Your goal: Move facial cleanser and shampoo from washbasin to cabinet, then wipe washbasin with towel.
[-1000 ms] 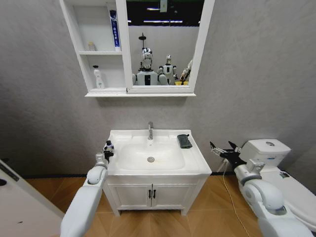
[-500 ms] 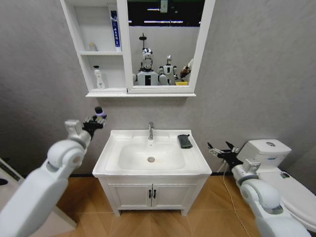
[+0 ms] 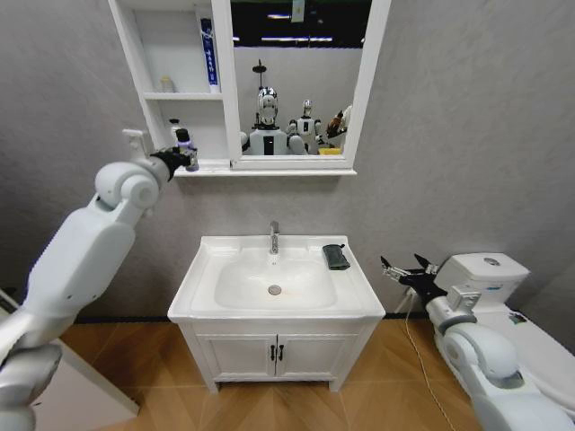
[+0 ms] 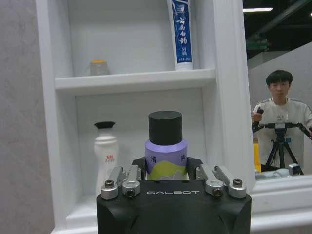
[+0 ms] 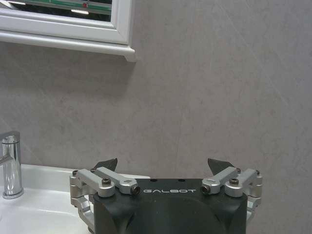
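Purple bottle [image 4: 165, 151] with a black cap is pinched upright by the left pincer [image 3: 182, 155] before the cabinet's [image 3: 144, 54] lowest compartment. Right pincer [image 3: 406, 273] is held spread at the washbasin's [image 3: 208, 256] three o'clock; the towel [image 3: 336, 257] lies on its rim.

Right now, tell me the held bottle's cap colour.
Black, atop the lilac bottle; clearest in the left wrist view.

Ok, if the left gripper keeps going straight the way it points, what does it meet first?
Probably the cabinet's lower shelf space: the left gripper holds a purple bottle, with a white bottle just beside that line. Depth is unclear.
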